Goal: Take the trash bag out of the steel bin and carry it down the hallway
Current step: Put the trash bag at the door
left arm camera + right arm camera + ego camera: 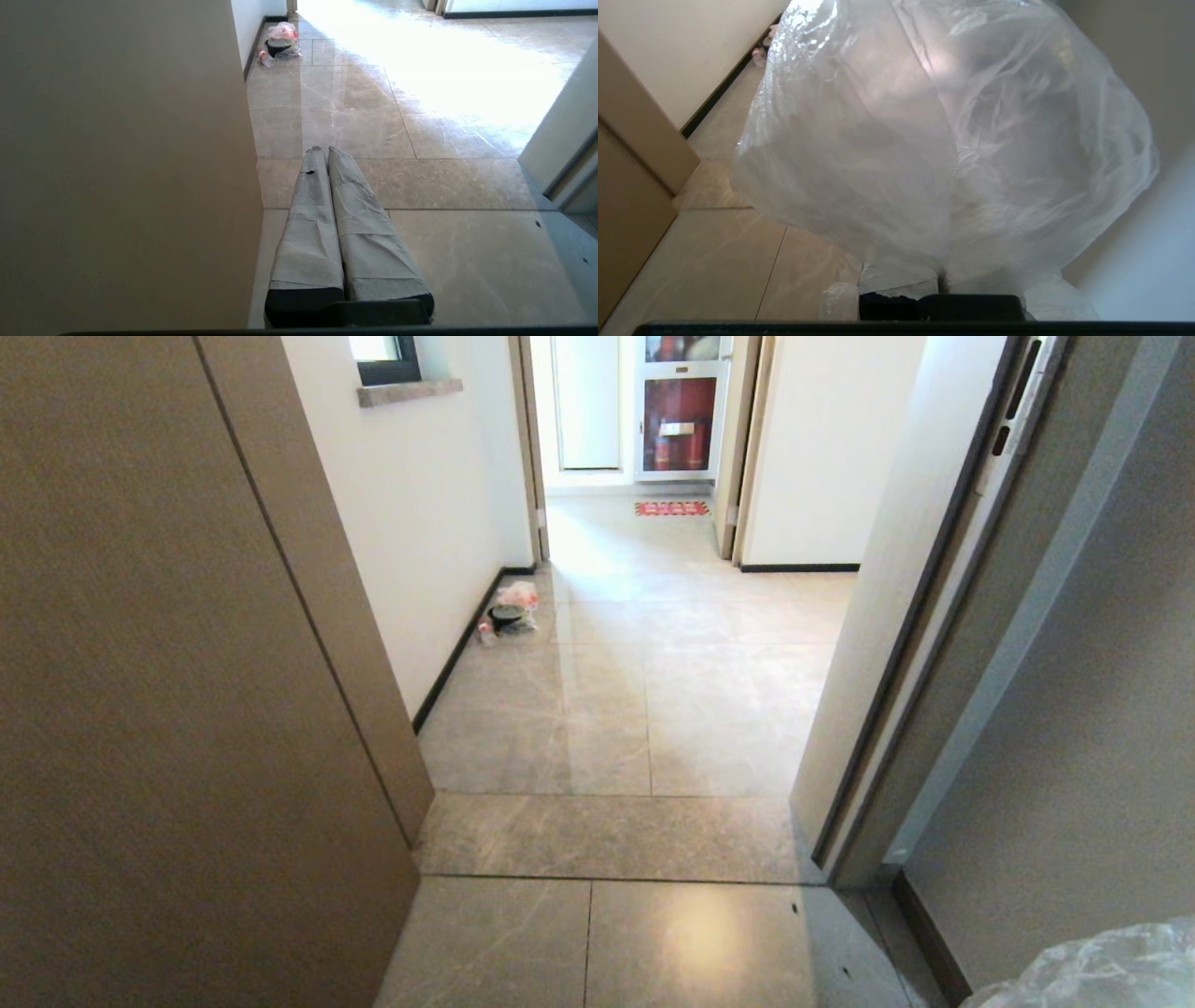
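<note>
Head view: a doorway is faced, with a brown door panel [168,663] on the left and a door frame [896,644] on the right. The hallway [653,644] with grey stone-look tiles is seen running away to the far end.
Head view, trash bag: only a crinkled corner of the trash bag [1102,971] is seen, at the near right. No arm is seen here.
Head view, far left: a small heap of litter [511,609] is seen against the left wall.
Left wrist view: the left gripper [322,151] is held over the floor tiles just beside the brown panel, its 2 cloth-wrapped fingers [308,224] pressed together and nothing held.
Right wrist view: the right gripper [941,280] is seen closed on the neck of the bag, which billows in front of it and hides most of the fingers.
Steel bin: not seen in any of the 3 views.
Task progress: the bag is judged already removed, since it is gripped with no bin around it; the carry along the hallway is judged barely begun, the doorway not yet passed.
</note>
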Controlling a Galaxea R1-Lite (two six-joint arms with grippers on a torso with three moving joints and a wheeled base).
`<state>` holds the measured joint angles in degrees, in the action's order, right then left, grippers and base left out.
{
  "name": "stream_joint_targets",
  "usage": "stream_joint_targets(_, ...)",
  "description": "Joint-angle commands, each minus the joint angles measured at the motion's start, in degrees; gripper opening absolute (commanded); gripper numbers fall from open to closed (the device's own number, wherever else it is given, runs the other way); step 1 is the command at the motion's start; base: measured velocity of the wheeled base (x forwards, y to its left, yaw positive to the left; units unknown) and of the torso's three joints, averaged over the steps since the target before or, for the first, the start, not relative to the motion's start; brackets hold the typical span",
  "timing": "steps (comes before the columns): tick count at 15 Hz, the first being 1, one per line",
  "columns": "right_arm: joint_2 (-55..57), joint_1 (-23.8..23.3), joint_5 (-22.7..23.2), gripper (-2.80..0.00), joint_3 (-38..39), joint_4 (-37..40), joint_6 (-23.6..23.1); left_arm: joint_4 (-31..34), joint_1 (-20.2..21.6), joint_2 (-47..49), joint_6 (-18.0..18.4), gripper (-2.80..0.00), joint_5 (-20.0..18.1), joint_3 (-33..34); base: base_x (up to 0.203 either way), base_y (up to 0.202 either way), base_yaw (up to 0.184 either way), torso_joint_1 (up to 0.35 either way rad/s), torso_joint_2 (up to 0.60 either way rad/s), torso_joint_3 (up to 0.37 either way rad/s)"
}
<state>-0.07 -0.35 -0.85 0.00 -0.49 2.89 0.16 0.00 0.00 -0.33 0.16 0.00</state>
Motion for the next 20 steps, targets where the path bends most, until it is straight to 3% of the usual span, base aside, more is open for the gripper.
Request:
stream_joint_targets(1,0.01,0.00,-0.03,-2.80,0.15,-0.04,0.01,0.02,0.00,0.00,-0.11,-2.80,0.02,0.00,0.192,0.000,0.001,0.007,0.00,-0.001)
stream_joint_targets(20,0.04,0.00,-0.03,-2.80,0.18,-0.04,0.01,0.02,0.00,-0.06,-0.11,-2.80,-0.02,0.00,0.193,0.000,0.000,0.002,0.00,0.002)
